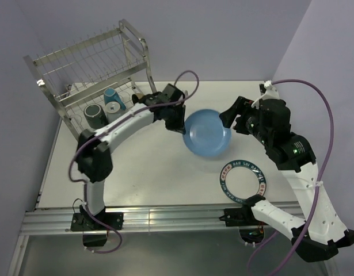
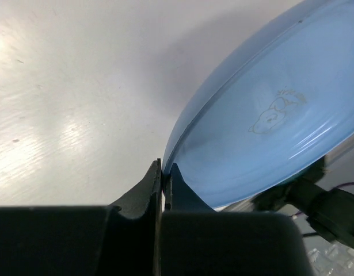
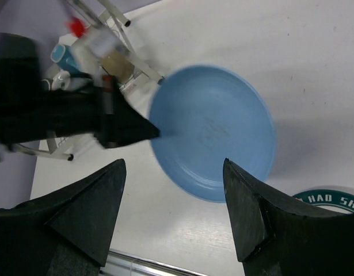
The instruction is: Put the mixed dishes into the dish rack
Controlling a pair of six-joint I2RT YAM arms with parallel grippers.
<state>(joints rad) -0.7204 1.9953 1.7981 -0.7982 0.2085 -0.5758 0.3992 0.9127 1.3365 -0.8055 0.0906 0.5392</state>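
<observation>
My left gripper is shut on the left rim of the light-blue plate and holds it tilted above the table. The left wrist view shows the fingertips pinching the plate's edge. My right gripper is open and empty just right of the plate; in its wrist view the gripper hovers above the plate. The white plate with the lettered rim lies flat at the near right. The dish rack stands far left, with a dark mug and a blue mug on its lower shelf.
The table's near edge has a metal rail. Purple cables loop above both arms. The lettered plate's rim shows at the right wrist view's lower right. The bowl and pale cup are not clearly visible.
</observation>
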